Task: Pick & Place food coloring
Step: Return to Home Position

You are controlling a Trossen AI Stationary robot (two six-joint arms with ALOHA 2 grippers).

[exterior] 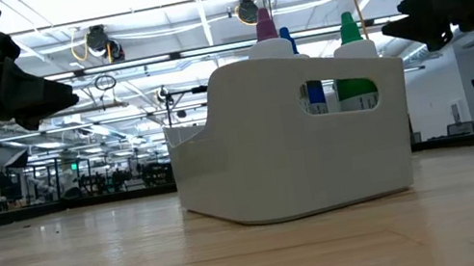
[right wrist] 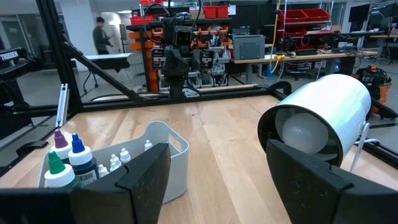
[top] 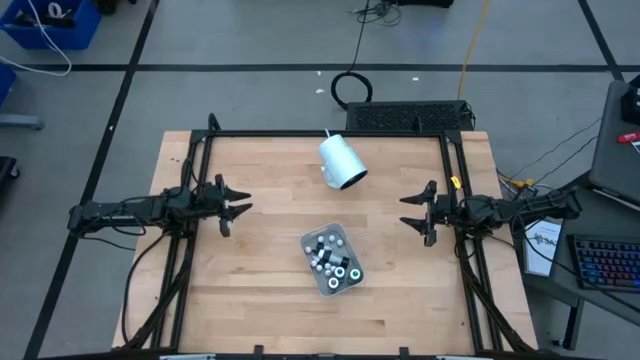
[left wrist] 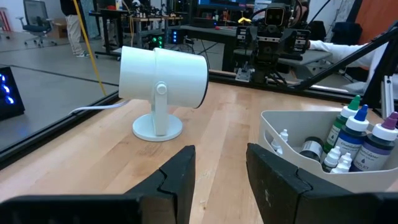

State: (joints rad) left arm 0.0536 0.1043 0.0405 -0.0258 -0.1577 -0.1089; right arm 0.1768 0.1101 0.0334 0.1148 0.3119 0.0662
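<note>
The food coloring (top: 331, 258) is a cluster of small bottles standing in a pale bin (top: 348, 283) near the table's middle, toward its near edge. Small whitish bottles and taller dark ones with coloured tips (left wrist: 356, 132) show in the left wrist view, and the bottles (right wrist: 69, 159) show again in the right wrist view. The coloured tips (exterior: 266, 28) stick up over the bin's wall (exterior: 259, 149). My left gripper (top: 243, 204) hangs open at the left, level, clear of the bin. My right gripper (top: 405, 210) hangs open at the right, also level and clear of the bin.
A white cylindrical lamp-like thing (top: 342, 160) stands on a round foot (left wrist: 157, 127) at the far middle of the table. Black frame rails (top: 200, 150) run along the table's edges. Bare wood lies between each gripper and the bin.
</note>
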